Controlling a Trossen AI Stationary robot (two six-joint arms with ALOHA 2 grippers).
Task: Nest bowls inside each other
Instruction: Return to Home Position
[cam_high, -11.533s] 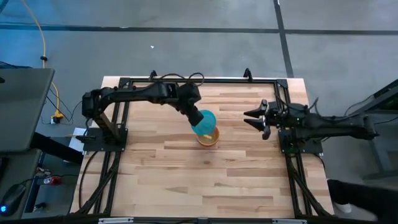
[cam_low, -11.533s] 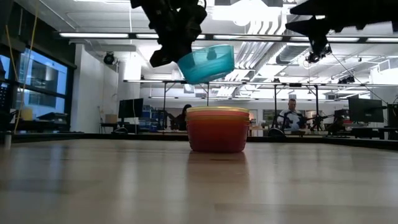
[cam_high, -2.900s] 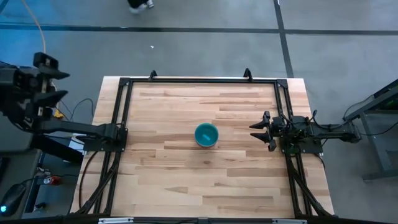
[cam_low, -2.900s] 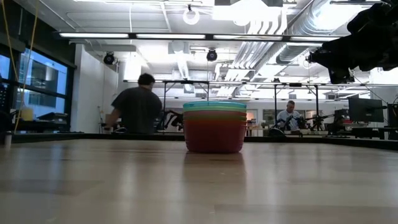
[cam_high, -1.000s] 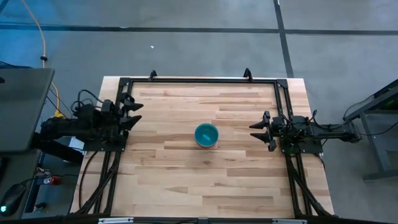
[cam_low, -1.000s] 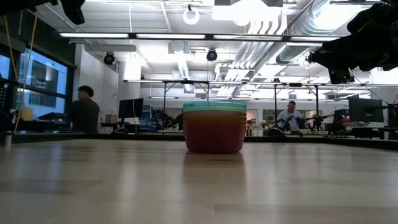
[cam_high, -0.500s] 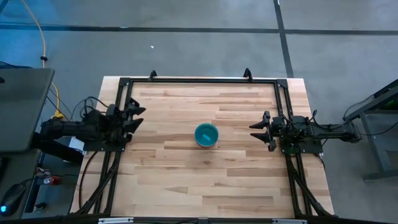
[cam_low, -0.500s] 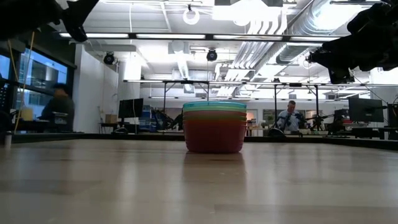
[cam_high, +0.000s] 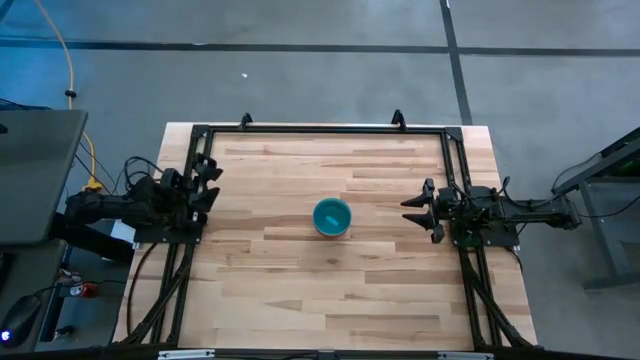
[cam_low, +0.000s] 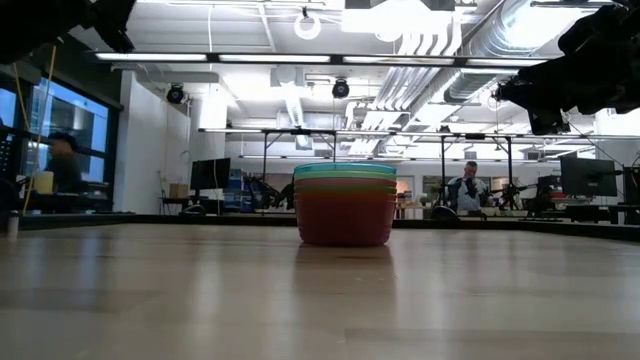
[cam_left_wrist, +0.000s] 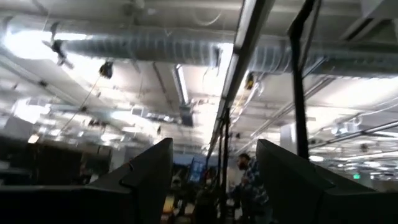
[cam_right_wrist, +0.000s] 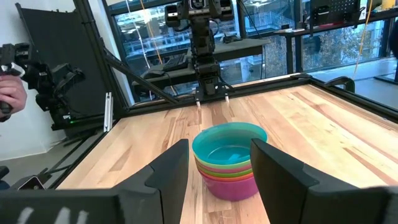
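Blue on top, the bowls (cam_high: 332, 217) sat nested at the middle of the table (cam_high: 300, 290), unmoved, while the left gripper (cam_high: 206, 180) had pulled back slightly at the left edge. The right gripper (cam_high: 418, 208) waited opposite.

At table height the stack stood alone, untouched.

Each wrist view showed its fingers (cam_left_wrist: 149, 180) partly open, holding nothing.

Nesting looked finished, with only the parking left.

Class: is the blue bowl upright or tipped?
Upright: the blue bowl sits level, rim up, nested atop the stack.
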